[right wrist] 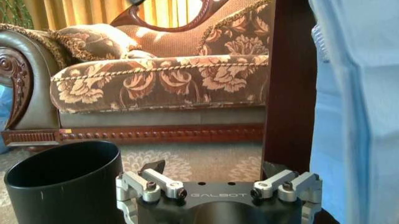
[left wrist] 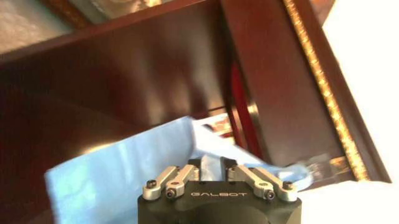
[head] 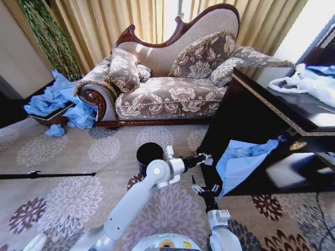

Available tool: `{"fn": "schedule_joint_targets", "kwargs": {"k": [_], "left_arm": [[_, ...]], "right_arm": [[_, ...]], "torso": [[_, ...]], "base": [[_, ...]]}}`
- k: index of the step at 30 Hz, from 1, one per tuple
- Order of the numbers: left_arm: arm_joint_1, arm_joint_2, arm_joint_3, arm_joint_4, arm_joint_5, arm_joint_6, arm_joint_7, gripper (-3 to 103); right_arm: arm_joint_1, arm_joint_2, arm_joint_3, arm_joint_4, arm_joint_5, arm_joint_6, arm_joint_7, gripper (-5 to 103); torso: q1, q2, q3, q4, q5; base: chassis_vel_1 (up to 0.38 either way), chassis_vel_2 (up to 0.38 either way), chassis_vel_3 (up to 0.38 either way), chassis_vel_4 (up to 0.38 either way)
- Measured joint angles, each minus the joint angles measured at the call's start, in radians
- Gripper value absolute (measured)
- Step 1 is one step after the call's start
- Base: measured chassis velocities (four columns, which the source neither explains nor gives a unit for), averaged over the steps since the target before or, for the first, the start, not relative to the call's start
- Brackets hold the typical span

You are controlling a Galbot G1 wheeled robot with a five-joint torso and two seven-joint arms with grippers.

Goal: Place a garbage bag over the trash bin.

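While opening near garbage bag draped off counter, left end effector at 3 o'clock of trash bin; right end effector released, below.

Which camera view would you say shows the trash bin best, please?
The right wrist view: the trash bin stands close, its round rim and dark, bagless inside plain, beside the right gripper. The head view shows it smaller on the carpet, partly behind the left arm. The left wrist view faces the garbage bag instead.
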Motion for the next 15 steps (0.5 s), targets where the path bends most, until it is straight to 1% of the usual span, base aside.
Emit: {"fn": "schedule_joint_targets", "kwargs": {"k": [1, 2, 3, 4, 5, 6, 8, 9, 10, 11, 12, 13, 14, 15], "left_arm": [[0.0, 0.0, 0.0, 0.0, 0.0, 0.0, 0.0, 24], [-0.017, -0.011, 0.002, 0.026, -0.011, 0.002, 0.025, 28], [-0.035, -0.024, 0.005, 0.052, -0.022, 0.007, 0.039, 28], [-0.051, -0.034, 0.009, 0.075, -0.03, 0.015, 0.05, 34], [-0.051, -0.034, 0.009, 0.075, -0.03, 0.015, 0.05, 34], [-0.069, -0.044, 0.014, 0.101, -0.037, 0.024, 0.064, 40], [-0.102, -0.061, 0.032, 0.161, -0.042, 0.035, 0.114, 51], [-0.117, -0.068, 0.043, 0.19, -0.042, 0.041, 0.126, 56], [-0.117, -0.068, 0.043, 0.19, -0.042, 0.041, 0.126, 56], [-0.128, -0.075, 0.053, 0.21, -0.043, 0.047, 0.131, 61], [-0.133, -0.077, 0.06, 0.223, -0.044, 0.051, 0.133, 61], [-0.135, -0.079, 0.066, 0.231, -0.046, 0.054, 0.134, 66], [-0.135, -0.079, 0.066, 0.231, -0.046, 0.054, 0.134, 66], [-0.136, -0.08, 0.069, 0.237, -0.048, 0.057, 0.136, 72]], "right_arm": [[0.0, 0.0, 0.0, 0.0, 0.0, 0.0, 0.0, 100], [-0.001, 0.0, 0.001, -0.003, -0.001, 0.002, 0.0, 100], [-0.001, 0.001, 0.001, -0.005, -0.003, 0.003, 0.0, 100], [-0.001, 0.001, 0.002, -0.006, -0.004, 0.003, 0.001, 100], [-0.001, 0.001, 0.002, -0.006, -0.004, 0.003, 0.001, 100], [-0.001, 0.002, 0.002, -0.007, -0.004, 0.003, 0.002, 100], [0.001, 0.003, 0.004, -0.008, -0.004, 0.004, 0.003, 100], [0.001, 0.002, 0.006, -0.008, -0.004, 0.004, 0.004, 100], [0.001, 0.002, 0.006, -0.008, -0.004, 0.004, 0.004, 100], [0.002, 0.001, 0.007, -0.008, -0.003, 0.004, 0.007, 100], [0.002, 0.0, 0.01, -0.008, -0.001, 0.004, 0.008, 100], [0.002, -0.002, 0.013, -0.008, 0.001, 0.003, 0.009, 100], [0.002, -0.002, 0.013, -0.008, 0.001, 0.003, 0.009, 100], [0.002, -0.004, 0.016, -0.008, 0.002, 0.003, 0.01, 100]], "torso": [[0.0, 0.0, 0.0, 0.0, 0.0], [0.0, 0.0, 0.0, 0.0001, 0.0002], [0.0, 0.0, 0.0, 0.0001, 0.0002], [0.0, 0.0, 0.0, -0.0001, 0.0], [0.0, 0.0, 0.0, -0.0001, 0.0], [0.0, 0.0, 0.0, 0.0, 0.0], [0.0, 0.0, 0.0, -0.0001, 0.0003], [0.0, 0.0, 0.0, 0.0, 0.0002], [0.0, 0.0, 0.0, 0.0, 0.0002], [0.0, 0.0, 0.0, 0.0, 0.0001], [0.0, 0.0, 0.0, -0.0001, 0.0001], [0.0, 0.0, 0.0, -0.0001, 0.0002], [0.0, 0.0, 0.0, -0.0001, 0.0002], [0.0, 0.0, 0.0, 0.0, 0.0001]], "base": [[0.0, 0.0, 0.0, 0.0], [0.0, 0.0, 0.0, 0.0], [0.0, 0.0, 0.0, 0.0], [0.0, 0.0, 0.0, 0.0], [0.0, 0.0, 0.0, 0.0], [0.0, 0.0, 0.0, 0.0], [0.0, 0.0, 0.0, 0.0], [0.0, 0.0, 0.0, 0.0], [0.0, 0.0, 0.0, 0.0], [0.0, 0.0, 0.0, 0.0], [0.0, 0.0, 0.0, 0.0], [0.0, 0.0, 0.0, 0.0], [0.0, 0.0, 0.0, 0.0], [0.0, 0.0, 0.0, 0.0]]}}
